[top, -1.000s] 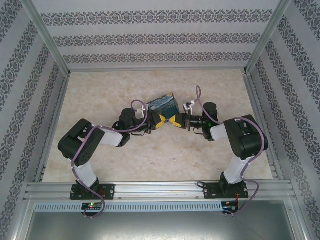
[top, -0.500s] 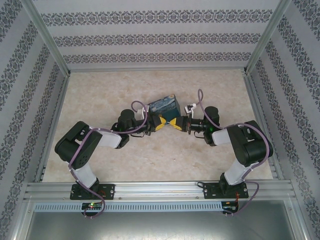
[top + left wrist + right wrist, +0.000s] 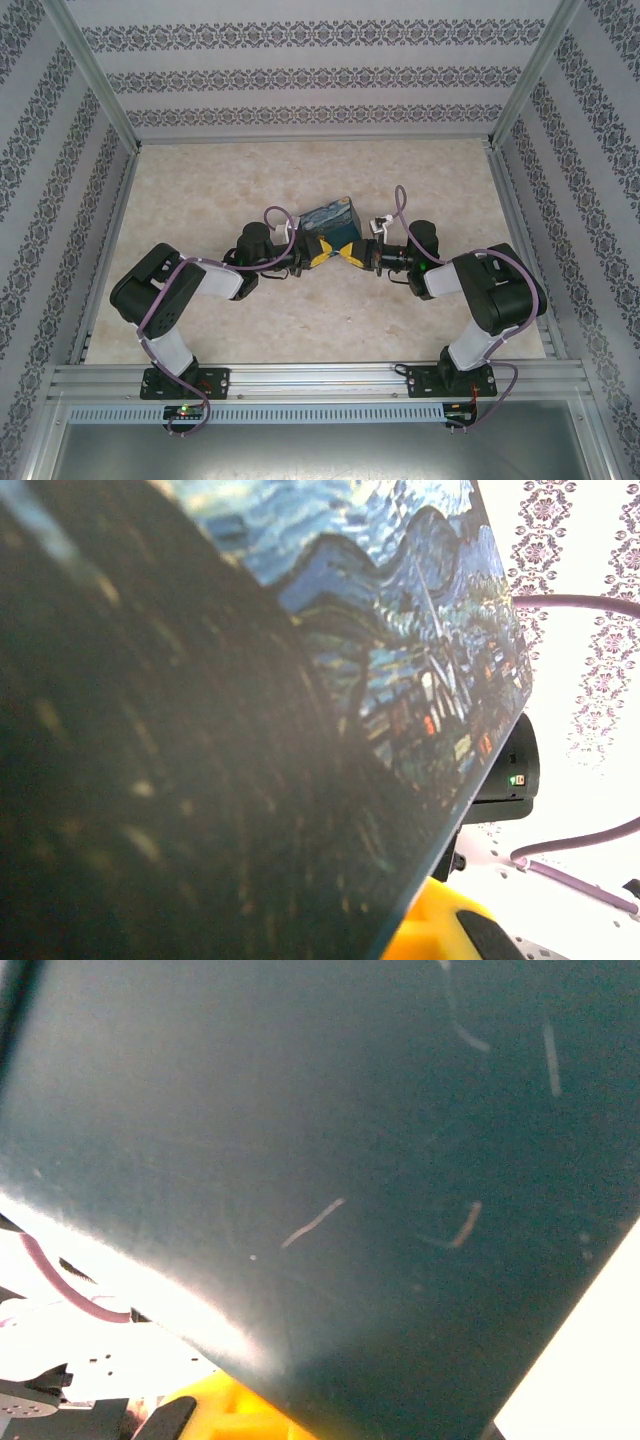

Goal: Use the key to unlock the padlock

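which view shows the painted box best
Top external: the painted box shows most of its outline, painted top up. Left wrist gives a close, partly blurred slice of that top; right wrist a plain dark scratched face.

The overhead view is evenly bright and sharp, with only soft shadows on the table (image 3: 200, 190). Both wrist views are blurred by the box (image 3: 200, 730), which is dark and too close. Their backgrounds look washed out, perhaps overexposed.

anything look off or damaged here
The box sits turned askew to the edges of the table, near its middle. In the right wrist view its dark side carries a few pale streaks, scratches or lint. Nothing looks spilled.
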Robot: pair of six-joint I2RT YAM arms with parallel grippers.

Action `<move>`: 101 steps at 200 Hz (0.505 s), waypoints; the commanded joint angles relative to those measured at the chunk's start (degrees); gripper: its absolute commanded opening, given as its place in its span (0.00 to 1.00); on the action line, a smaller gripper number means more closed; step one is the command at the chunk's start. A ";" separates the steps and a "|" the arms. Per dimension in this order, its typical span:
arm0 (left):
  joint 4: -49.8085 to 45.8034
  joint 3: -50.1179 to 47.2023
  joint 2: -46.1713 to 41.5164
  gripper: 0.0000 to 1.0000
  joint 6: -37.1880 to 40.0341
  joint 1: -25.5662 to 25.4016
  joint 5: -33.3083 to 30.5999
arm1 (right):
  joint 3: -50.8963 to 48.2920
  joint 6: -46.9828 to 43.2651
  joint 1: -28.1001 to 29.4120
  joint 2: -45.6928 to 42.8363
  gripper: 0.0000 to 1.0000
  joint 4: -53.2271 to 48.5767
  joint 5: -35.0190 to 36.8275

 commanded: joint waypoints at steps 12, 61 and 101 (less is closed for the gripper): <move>11.84 1.61 0.75 0.00 -1.32 -3.56 8.30 | -0.25 3.08 0.77 1.68 0.00 3.12 7.03; 14.42 2.27 2.77 0.00 -2.22 -3.52 7.74 | -1.53 9.63 1.43 1.61 0.00 5.23 9.52; 14.80 2.39 3.17 0.00 -2.13 -3.52 7.84 | -1.76 14.23 2.38 1.00 0.00 6.74 10.94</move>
